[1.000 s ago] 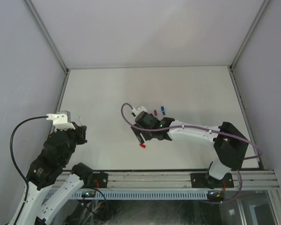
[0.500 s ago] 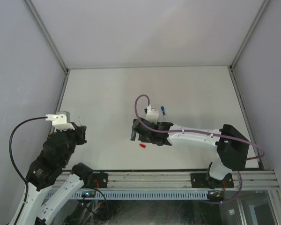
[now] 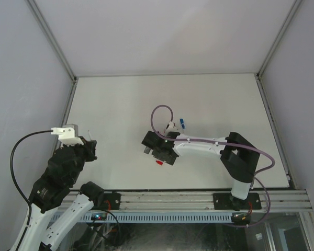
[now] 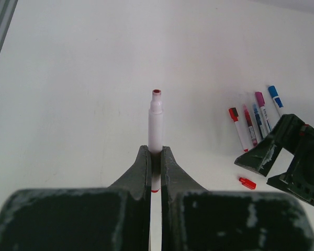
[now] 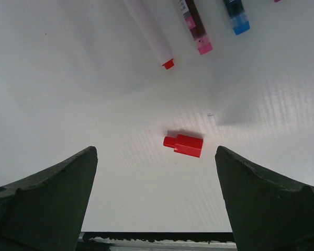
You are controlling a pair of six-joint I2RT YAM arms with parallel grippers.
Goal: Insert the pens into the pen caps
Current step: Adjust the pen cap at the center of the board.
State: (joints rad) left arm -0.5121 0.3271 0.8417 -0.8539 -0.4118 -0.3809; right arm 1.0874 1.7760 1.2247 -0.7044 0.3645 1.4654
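The left tool (image 4: 155, 152) grips a pen (image 4: 155, 123). The right tool (image 5: 156, 152) hangs open over the cap (image 5: 184, 145). A crooked pinch could flick it away.

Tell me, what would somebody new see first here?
Probably the tiny red cap, lying alone on the white table just below the open right gripper. Next, the left gripper, shut on a white pen with a red tip that sticks out ahead. A row of pens lies just beyond the cap.

Loose red cap (image 5: 183, 145) beside perhaps five pens (image 4: 249, 125)
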